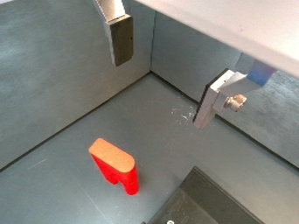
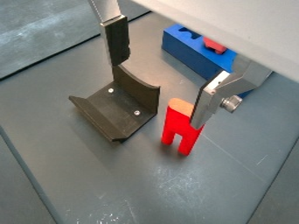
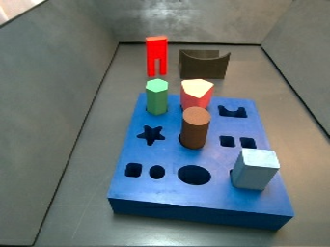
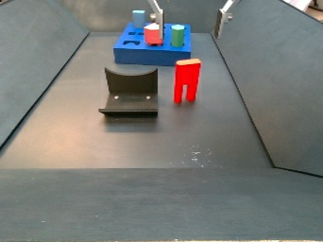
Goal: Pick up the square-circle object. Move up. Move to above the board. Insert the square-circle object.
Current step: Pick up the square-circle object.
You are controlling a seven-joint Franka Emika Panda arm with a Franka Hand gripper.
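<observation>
The square-circle object point(image 4: 187, 80) is a tall red block standing upright on its two legs on the grey floor, beside the fixture point(image 4: 130, 92). It also shows in a side view point(image 3: 156, 58) and in both wrist views point(image 1: 114, 164) point(image 2: 177, 127). The blue board point(image 3: 206, 183) lies further along the floor, apart from it. My gripper point(image 2: 159, 96) hangs high above the floor, open, with nothing between its fingers point(image 1: 121, 39). Only its fingertips show at the upper edge of a side view point(image 4: 192, 9). One finger point(image 2: 212, 101) overlaps the red block in view without touching it.
On the board stand a green hexagonal block point(image 3: 156, 96), a red-and-white pentagonal block point(image 3: 198, 95), a brown cylinder point(image 3: 195, 127) and a grey-blue cube point(image 3: 256, 169). Grey walls point(image 4: 252, 66) close in the floor on both sides. The dark fixture point(image 2: 117, 109) sits below the gripper.
</observation>
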